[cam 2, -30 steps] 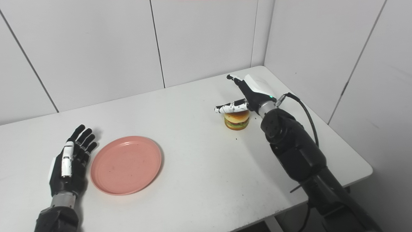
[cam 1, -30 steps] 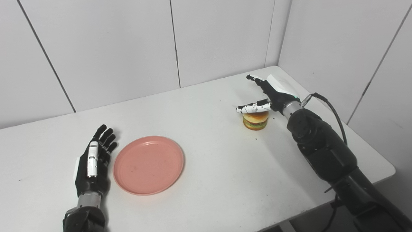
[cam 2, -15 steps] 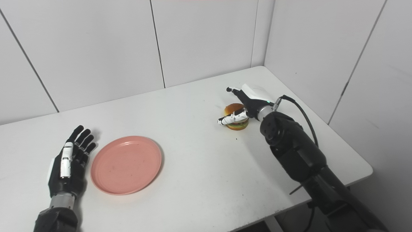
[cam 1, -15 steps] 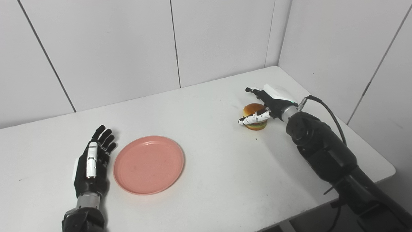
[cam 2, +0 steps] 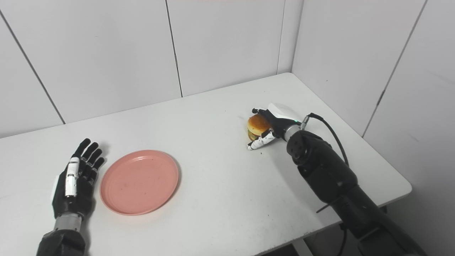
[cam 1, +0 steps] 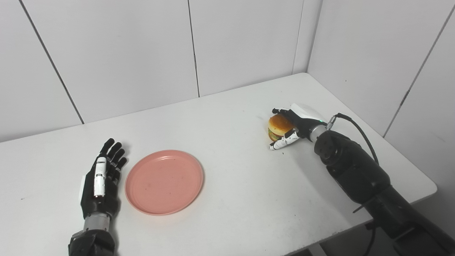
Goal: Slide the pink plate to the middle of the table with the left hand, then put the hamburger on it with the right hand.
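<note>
The pink plate (cam 1: pixel 164 182) lies flat on the left part of the white table (cam 1: pixel 234 185). My left hand (cam 1: pixel 100 181) rests open on its edge, thumb up, just left of the plate's rim, a small gap between them. The hamburger (cam 1: pixel 279 125) is at the right side of the table, tilted a little to the left. My right hand (cam 1: pixel 298 123) is open around it. The dark fingers reach over its back and top, and the white thumb (cam 1: pixel 283 142) lies across its lower front.
White wall panels close off the back and the right side, meeting in a corner behind the right hand. The table's right edge (cam 1: pixel 408 160) runs close beside my right arm. A black cable (cam 1: pixel 359 129) loops off the right wrist.
My right hand came down from above the hamburger and its fingers and thumb went to either side of it; the hamburger now tilts left. The left hand and plate have stayed put.
</note>
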Robot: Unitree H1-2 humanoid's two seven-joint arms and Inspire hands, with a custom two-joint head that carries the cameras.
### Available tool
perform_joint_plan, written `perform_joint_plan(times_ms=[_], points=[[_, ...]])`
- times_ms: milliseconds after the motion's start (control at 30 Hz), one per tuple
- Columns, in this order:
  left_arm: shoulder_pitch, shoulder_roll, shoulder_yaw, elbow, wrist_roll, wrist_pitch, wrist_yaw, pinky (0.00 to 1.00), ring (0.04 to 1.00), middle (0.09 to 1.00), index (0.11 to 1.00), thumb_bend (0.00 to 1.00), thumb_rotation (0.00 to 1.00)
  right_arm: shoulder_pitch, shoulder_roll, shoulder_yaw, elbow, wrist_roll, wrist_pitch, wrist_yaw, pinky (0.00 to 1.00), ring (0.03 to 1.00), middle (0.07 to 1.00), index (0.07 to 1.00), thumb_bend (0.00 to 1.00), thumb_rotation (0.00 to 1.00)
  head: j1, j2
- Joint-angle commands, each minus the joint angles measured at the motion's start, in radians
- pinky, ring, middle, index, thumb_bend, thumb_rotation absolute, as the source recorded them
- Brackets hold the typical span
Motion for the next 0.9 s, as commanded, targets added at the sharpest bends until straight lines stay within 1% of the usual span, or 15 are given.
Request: perform_joint_plan(times_ms=[0, 33, 67, 100, 200, 233, 300, 333, 367, 500, 567, 600, 700, 800, 867], points=[[0.037, 0.008, 0.002, 0.017, 0.003, 0.013, 0.0, 0.92, 0.904, 0.871, 0.834, 0.2, 0.81, -0.029, -0.009, -0.014, -0.028, -0.003, -0.003, -0.023, 0.3, 0.434, 0.572, 0.859, 0.73, 0.15, 0.003, 0.0], [0.038, 0.008, 0.002, 0.016, 0.003, 0.013, -0.001, 0.92, 0.906, 0.873, 0.838, 0.2, 0.8, -0.027, -0.01, -0.013, -0.031, -0.003, -0.004, -0.025, 0.26, 0.389, 0.528, 0.855, 0.72, 0.13, 0.004, 0.0], [0.039, 0.006, 0.002, 0.014, 0.002, 0.015, 0.001, 0.92, 0.906, 0.874, 0.839, 0.2, 0.8, -0.024, -0.009, -0.013, -0.03, -0.002, -0.011, -0.032, 0.26, 0.392, 0.525, 0.85, 0.71, 0.11, 0.006, 0.001], [0.04, 0.006, 0.001, 0.013, 0.005, 0.016, 0.004, 0.91, 0.903, 0.871, 0.836, 0.2, 0.8, -0.02, -0.008, -0.012, -0.031, -0.004, -0.019, -0.04, 0.28, 0.404, 0.51, 0.829, 0.63, 0.04, 0.007, 0.001], [0.044, 0.008, -0.007, 0.003, 0.018, 0.025, 0.012, 0.92, 0.905, 0.871, 0.835, 0.2, 0.83, -0.016, -0.009, 0.0, -0.024, -0.02, -0.05, -0.071, 0.26, 0.373, 0.486, 0.775, 0.57, 0.01, 0.01, 0.001], [0.046, 0.008, -0.01, -0.002, 0.025, 0.027, 0.017, 0.91, 0.901, 0.87, 0.834, 0.2, 0.85, -0.014, -0.01, 0.003, -0.021, -0.023, -0.061, -0.081, 0.3, 0.407, 0.487, 0.75, 0.56, 0.0, 0.011, 0.002], [0.048, 0.007, -0.013, -0.009, 0.033, 0.031, 0.023, 0.9, 0.894, 0.865, 0.829, 0.2, 0.86, -0.012, -0.009, 0.005, -0.017, -0.027, -0.079, -0.102, 0.31, 0.42, 0.486, 0.709, 0.55, 0.0, 0.013, 0.002], [0.049, 0.007, -0.013, -0.011, 0.034, 0.032, 0.025, 0.89, 0.891, 0.864, 0.829, 0.19, 0.86, -0.011, -0.007, 0.004, -0.016, -0.028, -0.085, -0.111, 0.24, 0.338, 0.478, 0.67, 0.55, 0.0, 0.013, 0.002], [0.049, 0.007, -0.015, -0.011, 0.036, 0.033, 0.025, 0.89, 0.89, 0.864, 0.829, 0.19, 0.86, -0.01, -0.003, 0.002, -0.015, -0.03, -0.093, -0.124, 0.22, 0.315, 0.476, 0.652, 0.55, 0.0, 0.015, 0.002], [0.052, 0.004, -0.015, -0.017, 0.03, 0.034, 0.02, 0.91, 0.902, 0.873, 0.837, 0.19, 0.86, -0.007, 0.008, -0.005, -0.018, -0.023, -0.108, -0.156, 0.25, 0.341, 0.478, 0.627, 0.55, 0.0, 0.022, 0.004], [0.055, 0.002, -0.017, -0.027, 0.036, 0.041, 0.026, 0.91, 0.901, 0.873, 0.837, 0.19, 0.86, -0.005, 0.014, -0.011, -0.021, -0.017, -0.119, -0.173, 0.27, 0.351, 0.48, 0.526, 0.53, 0.0, 0.023, 0.005], [0.056, 0.002, -0.019, -0.031, 0.038, 0.043, 0.027, 0.9, 0.9, 0.874, 0.838, 0.18, 0.86, -0.004, 0.017, -0.013, -0.021, -0.015, -0.125, -0.182, 0.27, 0.361, 0.451, 0.533, 0.52, 0.0, 0.023, 0.005], [0.056, 0.003, -0.021, -0.027, 0.032, 0.041, 0.017, 0.92, 0.908, 0.882, 0.845, 0.18, 0.88, 0.003, 0.036, -0.023, -0.04, -0.008, -0.139, -0.212, 0.28, 0.371, 0.432, 0.538, 0.51, 0.0, 0.033, 0.007], [0.058, -0.004, -0.022, -0.043, 0.038, 0.066, 0.033, 0.91, 0.903, 0.878, 0.84, 0.19, 0.88, 0.01, 0.048, -0.029, -0.068, -0.009, -0.143, -0.224, 0.25, 0.334, 0.467, 0.498, 0.52, 0.0, 0.063, 0.019], [0.062, -0.012, -0.024, -0.054, 0.045, 0.066, 0.045, 0.9, 0.895, 0.872, 0.838, 0.18, 0.86, 0.014, 0.062, -0.035, -0.085, 0.0, -0.173, -0.244, 0.18, 0.257, 0.47, 0.49, 0.52, 0.0, 0.088, 0.024]])
